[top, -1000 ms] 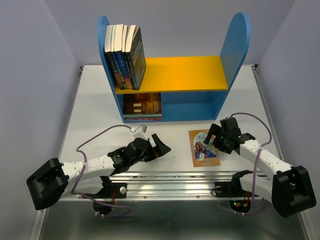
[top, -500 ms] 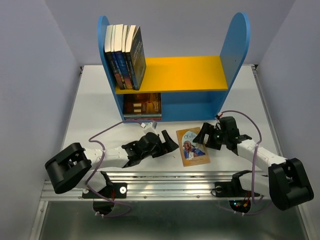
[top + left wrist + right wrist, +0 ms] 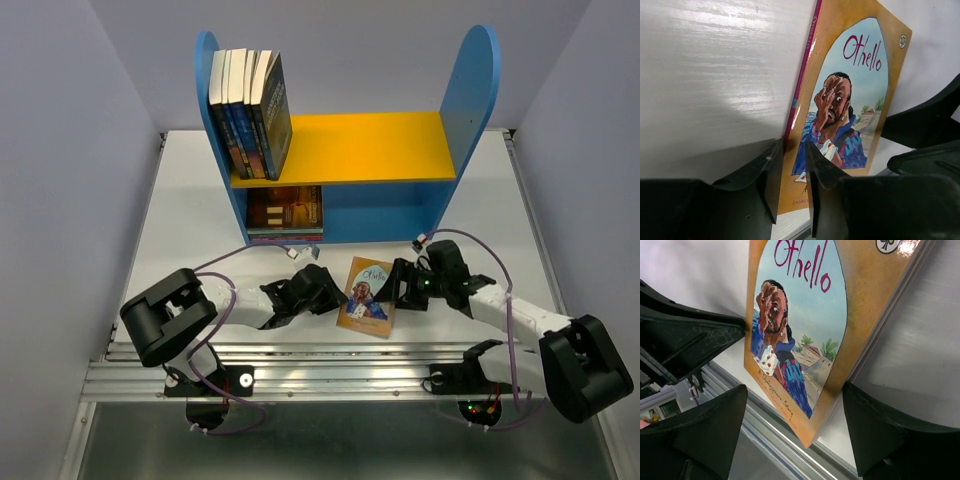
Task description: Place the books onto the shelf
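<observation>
left pincer (image 3: 792, 148) pinches the othello book (image 3: 850, 100); right pincer (image 3: 792, 395) gapes around it.

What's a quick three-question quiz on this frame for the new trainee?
1. Multiple choice: the title on the loose book is A) Hamlet, B) Othello, C) Macbeth.
2. True or false: upright books fill the yellow upper board from end to end.
3. Short answer: which gripper has the loose book's spine edge between its fingers?
Key: 1 B. 2 False; they stand only at its left end. 3 The left gripper; the right gripper is open at the opposite edge.
</observation>
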`<move>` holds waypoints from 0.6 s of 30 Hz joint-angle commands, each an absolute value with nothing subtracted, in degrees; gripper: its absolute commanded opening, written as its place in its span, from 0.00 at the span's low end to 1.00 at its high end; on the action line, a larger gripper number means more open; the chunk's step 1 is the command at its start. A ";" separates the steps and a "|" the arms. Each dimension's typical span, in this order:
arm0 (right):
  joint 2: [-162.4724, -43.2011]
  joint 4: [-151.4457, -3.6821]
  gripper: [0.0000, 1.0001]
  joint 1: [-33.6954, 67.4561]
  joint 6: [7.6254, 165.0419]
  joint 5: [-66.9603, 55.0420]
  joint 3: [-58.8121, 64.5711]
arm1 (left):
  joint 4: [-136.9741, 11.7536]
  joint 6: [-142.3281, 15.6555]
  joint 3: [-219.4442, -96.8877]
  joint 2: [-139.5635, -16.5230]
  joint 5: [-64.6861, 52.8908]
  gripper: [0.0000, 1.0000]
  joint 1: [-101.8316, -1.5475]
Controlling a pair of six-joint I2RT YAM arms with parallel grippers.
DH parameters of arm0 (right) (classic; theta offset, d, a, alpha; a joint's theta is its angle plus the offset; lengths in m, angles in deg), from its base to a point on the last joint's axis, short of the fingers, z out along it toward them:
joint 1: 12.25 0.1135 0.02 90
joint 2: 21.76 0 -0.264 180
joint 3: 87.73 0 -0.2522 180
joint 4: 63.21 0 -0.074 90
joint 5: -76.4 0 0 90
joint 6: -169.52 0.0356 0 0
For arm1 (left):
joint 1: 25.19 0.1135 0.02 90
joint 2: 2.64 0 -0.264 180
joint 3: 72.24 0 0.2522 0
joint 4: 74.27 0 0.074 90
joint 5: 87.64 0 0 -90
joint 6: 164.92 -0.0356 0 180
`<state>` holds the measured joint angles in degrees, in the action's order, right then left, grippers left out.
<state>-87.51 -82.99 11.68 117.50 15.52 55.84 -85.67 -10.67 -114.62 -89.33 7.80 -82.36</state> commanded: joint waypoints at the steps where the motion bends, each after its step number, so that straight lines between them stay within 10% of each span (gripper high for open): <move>1: -84.16 -81.19 0.79 12.19 120.82 17.25 52.50 | -86.79 -9.35 -115.88 -89.39 7.20 0.32 -83.02; 18: -86.00 -85.85 0.61 12.19 121.00 10.92 48.81 | -85.20 -9.35 -115.70 -86.66 9.13 0.28 -84.08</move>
